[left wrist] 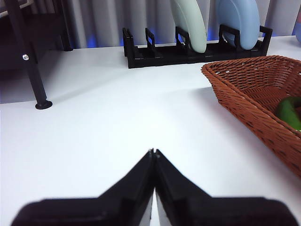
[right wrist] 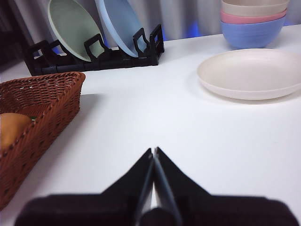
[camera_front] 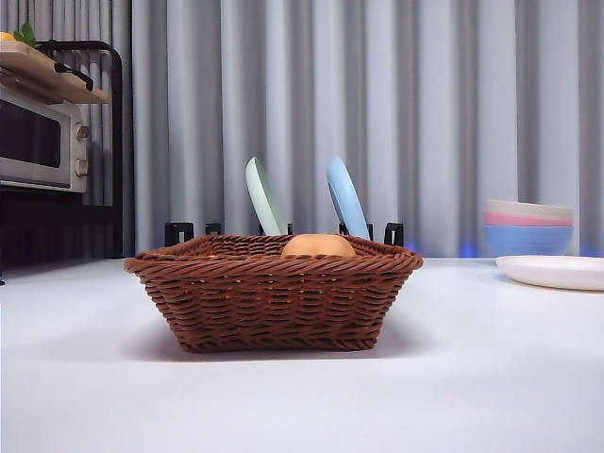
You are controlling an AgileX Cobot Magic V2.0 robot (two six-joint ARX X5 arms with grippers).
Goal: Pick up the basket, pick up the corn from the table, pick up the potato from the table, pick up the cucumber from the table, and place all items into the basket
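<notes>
Matte black, wedge-shaped left pincer (left wrist: 154, 151) and right pincer (right wrist: 153, 149).

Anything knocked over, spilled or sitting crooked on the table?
Nothing stands out. The basket sits flat and upright with the potato and cucumber inside. Two plates stand in the black rack, the bowls are stacked neatly beside the white plate. Both the left gripper and right gripper are shut, clear of everything.
</notes>
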